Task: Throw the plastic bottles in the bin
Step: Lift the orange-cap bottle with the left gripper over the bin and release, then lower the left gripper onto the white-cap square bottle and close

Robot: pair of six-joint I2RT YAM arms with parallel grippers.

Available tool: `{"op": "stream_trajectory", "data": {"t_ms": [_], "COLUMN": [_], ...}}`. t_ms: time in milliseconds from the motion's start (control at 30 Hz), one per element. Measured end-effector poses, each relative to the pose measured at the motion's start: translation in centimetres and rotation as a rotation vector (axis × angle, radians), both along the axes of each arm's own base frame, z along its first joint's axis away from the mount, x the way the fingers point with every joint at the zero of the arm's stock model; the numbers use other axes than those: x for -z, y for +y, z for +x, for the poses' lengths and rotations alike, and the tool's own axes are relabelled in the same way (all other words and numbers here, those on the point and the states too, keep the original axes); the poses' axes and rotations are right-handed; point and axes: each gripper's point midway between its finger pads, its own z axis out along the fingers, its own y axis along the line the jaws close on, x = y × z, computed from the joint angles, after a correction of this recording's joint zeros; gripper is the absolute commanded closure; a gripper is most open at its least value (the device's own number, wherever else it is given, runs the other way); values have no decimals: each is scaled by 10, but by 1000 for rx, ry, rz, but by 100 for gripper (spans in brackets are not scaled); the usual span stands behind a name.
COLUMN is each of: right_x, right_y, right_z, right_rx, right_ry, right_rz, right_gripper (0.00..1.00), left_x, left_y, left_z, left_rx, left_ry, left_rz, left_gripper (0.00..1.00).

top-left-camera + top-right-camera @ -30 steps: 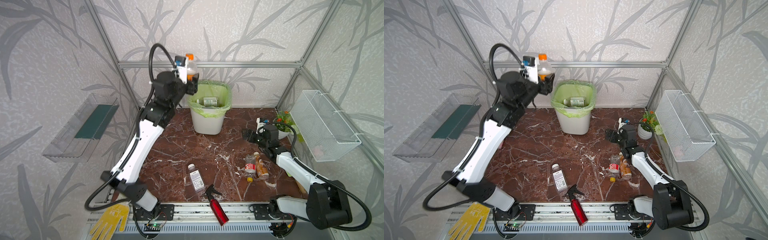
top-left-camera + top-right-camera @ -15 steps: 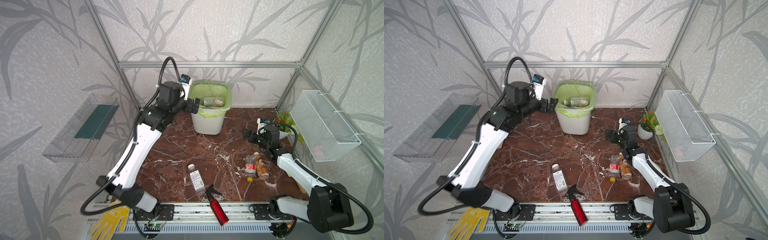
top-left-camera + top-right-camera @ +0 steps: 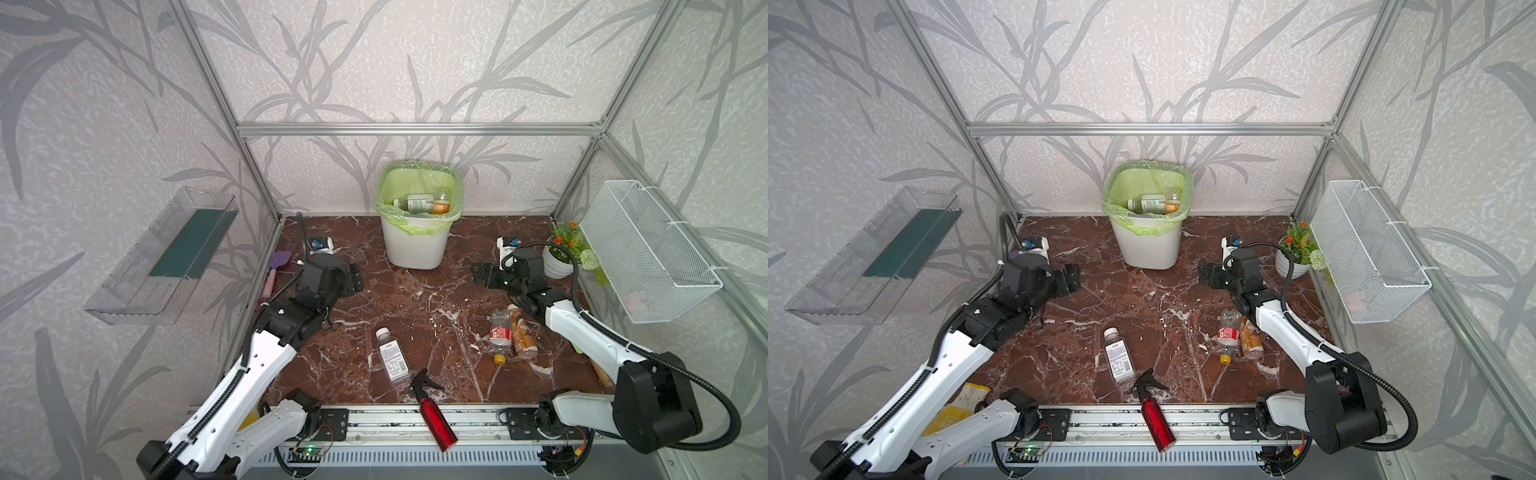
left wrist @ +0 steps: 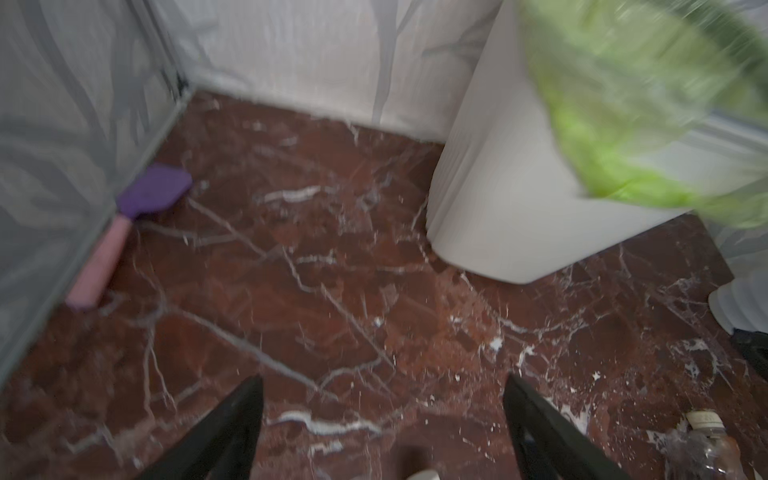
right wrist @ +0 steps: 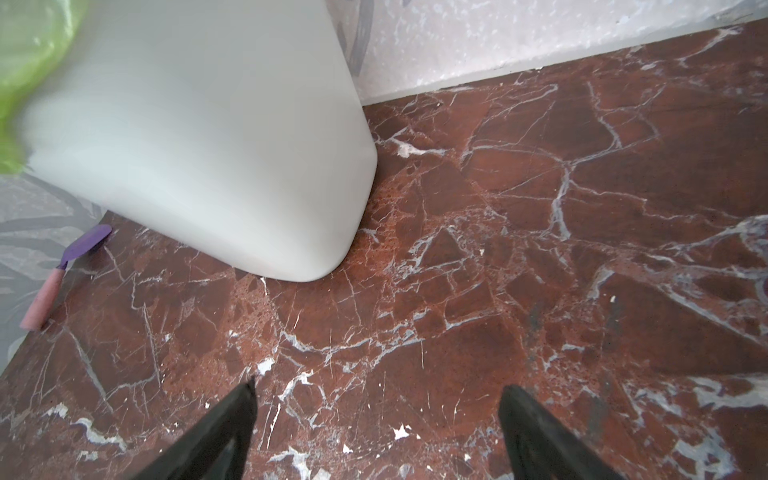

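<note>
Orange bottle [image 3: 440, 206] now in bin [image 3: 415, 249]; left end effector [image 3: 356, 280] lowered, open

red spray bottle [image 3: 434, 419] front; purple spatula [image 3: 279, 261] left; flower pot [image 3: 555, 268] right

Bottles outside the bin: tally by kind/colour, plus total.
White-label plastic bottle: 1
Red-label plastic bottle: 1
Brown coffee plastic bottle: 1
Red spray bottle: 1
Total: 4

L hand [image 3: 354, 279] down, bottle [image 3: 440, 206] in bin [image 3: 415, 247]
</note>
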Motion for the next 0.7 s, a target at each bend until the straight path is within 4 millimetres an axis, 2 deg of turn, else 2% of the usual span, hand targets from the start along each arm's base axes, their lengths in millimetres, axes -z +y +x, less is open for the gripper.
{"op": "stream_trajectory", "data": {"t_ms": [67, 133, 233, 400, 567, 700], "right_x": [5, 8, 16, 34, 39, 39], "right_y": [0, 0, 0, 3, 5, 4], "right_z": [-2, -2, -2, -1, -1, -1], "right_rx": [-3, -3, -4, -11, -17, -16], "right_ry": [17, 28, 50, 96, 110, 109], "right_rz": [-8, -11, -16, -28, -28, -28], "right_gripper": [8, 8, 8, 8, 8, 8], "left_x": [33, 51, 58, 76, 110, 120], "left_y": [2, 1, -10, -42, -57, -67], "left_z": [-13, -24, -32, -44, -59, -67], "left_rx": [-47, -80, -87, -22, 16, 45], "left_ry": [103, 176, 223, 327, 470, 530], "left_rz": [-48, -93, -160, -215, -181, -183], "left_gripper": [11, 11, 10, 8, 7, 7]}}
